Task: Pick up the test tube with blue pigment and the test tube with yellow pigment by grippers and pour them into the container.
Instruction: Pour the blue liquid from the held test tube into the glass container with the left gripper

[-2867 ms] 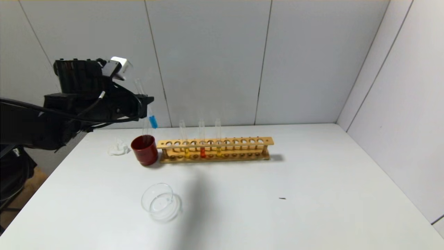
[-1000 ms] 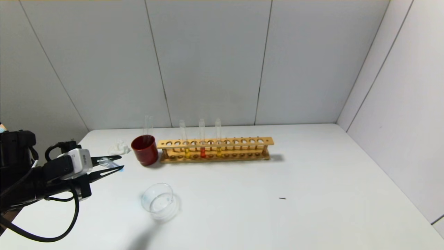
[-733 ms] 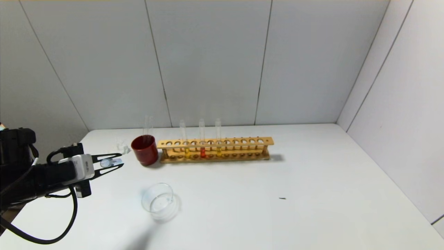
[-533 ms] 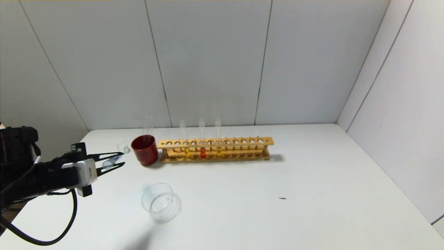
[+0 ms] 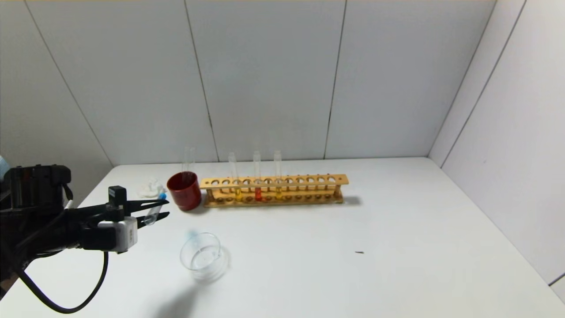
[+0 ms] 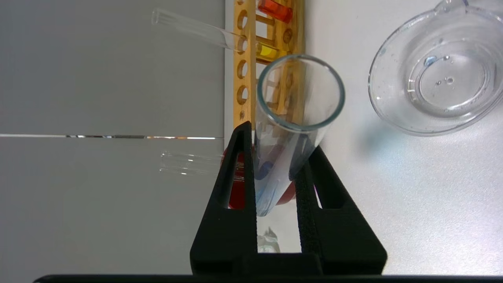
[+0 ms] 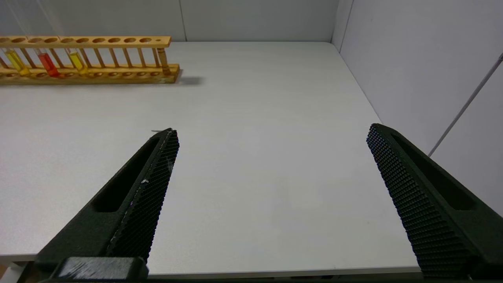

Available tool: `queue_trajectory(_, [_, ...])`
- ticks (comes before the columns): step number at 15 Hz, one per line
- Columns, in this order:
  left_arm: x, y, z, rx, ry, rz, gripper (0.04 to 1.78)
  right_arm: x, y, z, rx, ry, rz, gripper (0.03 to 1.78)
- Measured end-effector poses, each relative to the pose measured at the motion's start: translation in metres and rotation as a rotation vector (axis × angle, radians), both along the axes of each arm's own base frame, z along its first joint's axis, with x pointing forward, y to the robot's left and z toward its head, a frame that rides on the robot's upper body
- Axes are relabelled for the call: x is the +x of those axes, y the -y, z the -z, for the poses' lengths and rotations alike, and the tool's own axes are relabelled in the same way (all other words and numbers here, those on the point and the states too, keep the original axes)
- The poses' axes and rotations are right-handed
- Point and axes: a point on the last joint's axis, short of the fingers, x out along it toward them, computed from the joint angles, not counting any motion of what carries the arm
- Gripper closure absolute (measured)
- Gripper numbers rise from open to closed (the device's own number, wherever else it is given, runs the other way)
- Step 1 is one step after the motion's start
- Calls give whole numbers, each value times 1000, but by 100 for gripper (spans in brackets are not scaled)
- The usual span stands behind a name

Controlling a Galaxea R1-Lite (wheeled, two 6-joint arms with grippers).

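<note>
My left gripper [image 5: 164,209] is shut on the test tube with blue pigment [image 5: 154,212], well above the table's left side. The tube is tilted, its blue closed end raised toward the red cup and its open mouth lower. In the left wrist view both fingers of the gripper [image 6: 279,137] clamp the tube [image 6: 292,118], mouth toward the camera. The container [image 5: 194,247] stands to the right of the tube, not under it; it [image 6: 393,94] holds a few blue-tinged drops. Two tubes with yellow pigment [image 5: 238,193] [image 5: 278,192] stand in the rack. My right gripper [image 7: 272,129] hangs open over the front right.
The wooden rack [image 5: 309,180] stands at the back middle, with a red-liquid tube [image 5: 258,194] between the yellow ones. A dark red cup [image 5: 184,192] holding empty glass tubes sits at its left end. A crumpled white tissue [image 5: 148,190] lies beyond the left gripper.
The left arm came down from beside the cup but is still well above the table. Over the last second the wrist rolled, swinging the tube's blue end upward, and the gripper edged right.
</note>
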Motion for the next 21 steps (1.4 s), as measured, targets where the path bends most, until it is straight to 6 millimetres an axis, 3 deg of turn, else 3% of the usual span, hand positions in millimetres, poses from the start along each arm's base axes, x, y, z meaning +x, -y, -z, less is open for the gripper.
queue_trajectory(7, [14,-1,9,117,79,41,149,0,0,0,0,0,0,6])
queue_trajectory(15, [25,7,7,221,98,-37,149,0,0,0,0,0,0,6])
queue_trajectory(21, [29,13,13,303,155,30,149,0,0,0,0,0,0,6])
